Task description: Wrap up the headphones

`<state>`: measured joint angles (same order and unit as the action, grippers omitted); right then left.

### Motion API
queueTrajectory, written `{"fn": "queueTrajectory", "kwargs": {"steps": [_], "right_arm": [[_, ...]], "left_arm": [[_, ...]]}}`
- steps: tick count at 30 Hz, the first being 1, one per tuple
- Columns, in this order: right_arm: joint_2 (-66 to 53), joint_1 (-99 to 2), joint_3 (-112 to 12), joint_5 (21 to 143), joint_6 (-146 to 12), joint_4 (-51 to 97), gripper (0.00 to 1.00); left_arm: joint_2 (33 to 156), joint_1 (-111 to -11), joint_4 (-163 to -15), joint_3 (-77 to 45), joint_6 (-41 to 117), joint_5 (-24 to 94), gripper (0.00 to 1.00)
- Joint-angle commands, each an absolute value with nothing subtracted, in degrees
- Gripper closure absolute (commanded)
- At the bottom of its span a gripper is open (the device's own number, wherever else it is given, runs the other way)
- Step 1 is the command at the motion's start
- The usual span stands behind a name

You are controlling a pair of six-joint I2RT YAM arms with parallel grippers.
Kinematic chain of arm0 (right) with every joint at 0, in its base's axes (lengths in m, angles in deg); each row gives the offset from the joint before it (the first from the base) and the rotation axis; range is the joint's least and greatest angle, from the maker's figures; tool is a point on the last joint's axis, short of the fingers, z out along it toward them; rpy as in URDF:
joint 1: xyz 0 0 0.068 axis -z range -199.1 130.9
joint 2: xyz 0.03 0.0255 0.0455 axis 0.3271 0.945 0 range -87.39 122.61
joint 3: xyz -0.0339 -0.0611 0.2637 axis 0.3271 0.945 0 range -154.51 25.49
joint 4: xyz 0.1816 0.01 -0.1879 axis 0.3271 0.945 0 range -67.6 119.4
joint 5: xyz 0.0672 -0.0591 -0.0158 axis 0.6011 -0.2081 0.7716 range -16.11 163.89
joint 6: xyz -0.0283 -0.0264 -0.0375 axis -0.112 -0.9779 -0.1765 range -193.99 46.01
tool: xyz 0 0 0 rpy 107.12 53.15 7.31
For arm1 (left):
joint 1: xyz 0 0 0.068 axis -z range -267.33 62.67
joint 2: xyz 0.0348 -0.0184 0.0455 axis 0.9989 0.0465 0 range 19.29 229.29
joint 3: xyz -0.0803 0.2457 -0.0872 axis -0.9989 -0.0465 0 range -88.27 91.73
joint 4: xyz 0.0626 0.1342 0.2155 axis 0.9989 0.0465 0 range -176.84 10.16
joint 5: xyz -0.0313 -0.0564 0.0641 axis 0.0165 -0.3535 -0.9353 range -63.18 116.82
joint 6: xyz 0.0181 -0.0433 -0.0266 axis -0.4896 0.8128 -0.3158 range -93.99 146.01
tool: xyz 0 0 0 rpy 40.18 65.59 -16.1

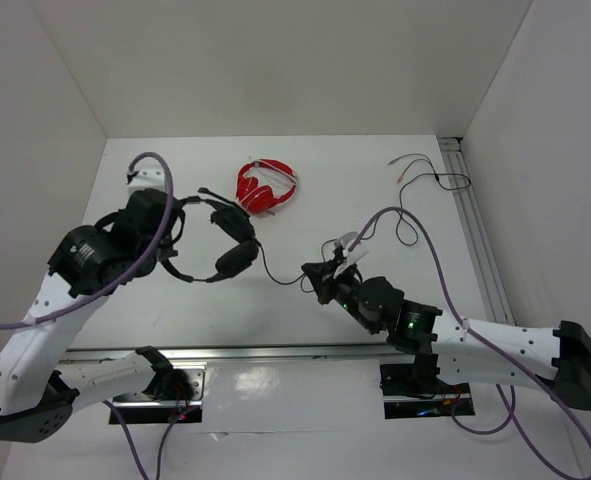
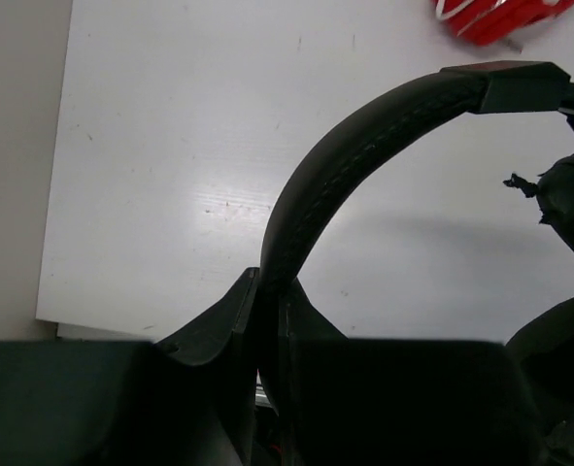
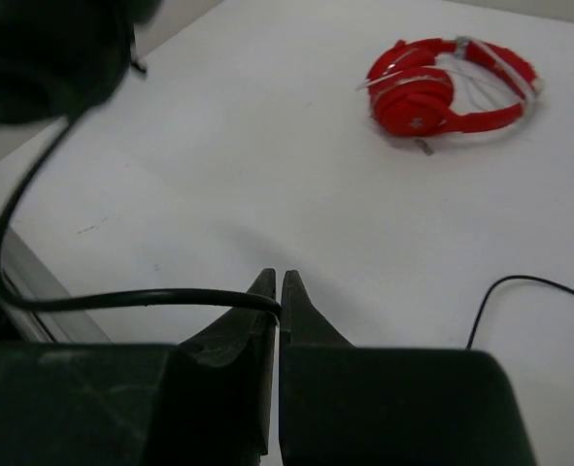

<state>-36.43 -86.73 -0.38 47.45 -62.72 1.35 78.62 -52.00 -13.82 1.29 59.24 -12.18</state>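
The black headphones (image 1: 233, 240) hang above the white table left of centre, earcups and boom mic toward the middle. My left gripper (image 1: 171, 222) is shut on their headband (image 2: 354, 155), which arches up from between the jaws. Their thin black cable (image 1: 280, 278) runs right from the lower earcup to my right gripper (image 1: 315, 277), which is shut on it; in the right wrist view the cable (image 3: 121, 299) enters the closed jaws from the left. Beyond that gripper the cable (image 1: 415, 215) trails to the far right, ending in plugs.
Smaller red headphones (image 1: 266, 186) lie at the back centre, also in the right wrist view (image 3: 442, 89). A metal rail (image 1: 475, 230) runs along the table's right edge. White walls enclose the table on three sides.
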Motion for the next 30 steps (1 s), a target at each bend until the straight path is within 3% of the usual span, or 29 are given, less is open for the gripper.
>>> {"fn": "queueTrajectory", "kwargs": {"steps": [1,9,14,22,30], "right_arm": [[-39.32,-87.56,-9.29,37.68,-63.61,16.37,1.0],[-32.21,-87.56,-27.23,41.63,-71.96,31.36,1.0],[-30.88,-88.09,-29.88,41.73,-74.51,33.65,1.0],[-29.82,-88.09,-30.41,40.84,-75.04,36.29,0.99],[-30.43,-88.09,-29.01,46.45,-76.18,35.07,0.88]], "left_arm": [[78.26,-49.64,-20.47,-2.82,57.92,-15.2,1.0],[84.41,-34.7,-27.33,-9.95,49.13,1.05,1.0],[89.33,-25.04,-27.33,-9.35,46.32,4.4,1.0],[88.64,-18.61,-29.18,-10.39,42.18,12.84,1.0],[83.2,-18.6,-27.51,-7.94,44.81,1.79,1.0]]}}
